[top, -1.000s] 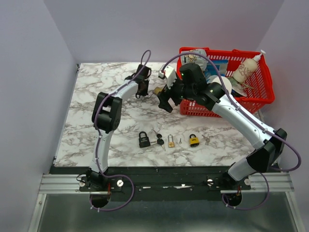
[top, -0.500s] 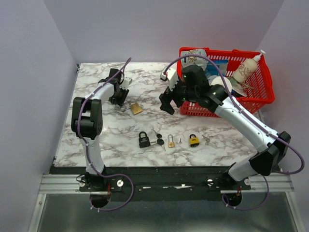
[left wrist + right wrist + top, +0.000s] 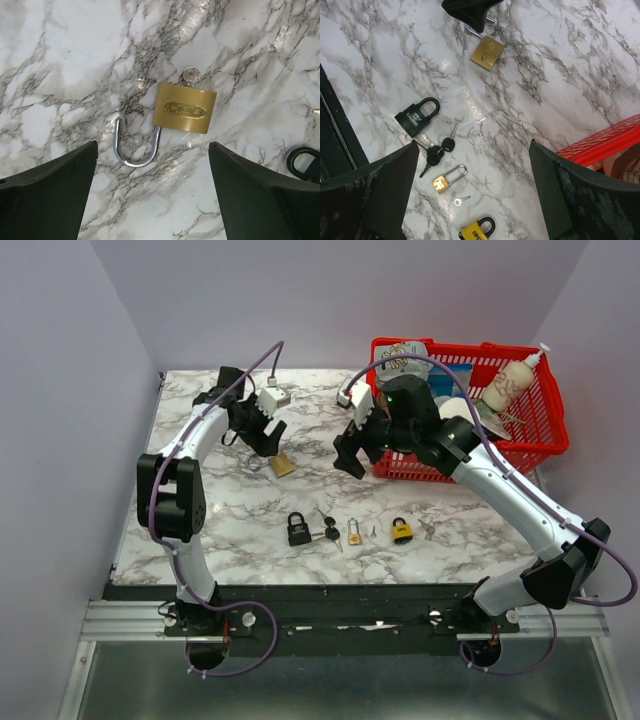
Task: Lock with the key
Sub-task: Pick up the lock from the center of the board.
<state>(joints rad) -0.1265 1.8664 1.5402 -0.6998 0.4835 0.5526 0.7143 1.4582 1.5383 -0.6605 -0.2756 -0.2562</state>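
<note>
A brass padlock lies flat on the marble table, its steel shackle swung out to one side and open. A key sticks out of the body's far edge. My left gripper hovers just above it, open, with nothing between its fingers. From above, the padlock sits just right of the left gripper. My right gripper hangs open and empty farther right. In the right wrist view the padlock lies at the top.
A black padlock with black-headed keys, a small brass padlock, a loose small key and a yellow padlock lie in a row nearer the front. A red basket of bottles stands at the back right.
The left gripper has opened and let go of the brass padlock, which has dropped from between the two grippers onto the table. The left arm swung left. The right arm barely moved.
</note>
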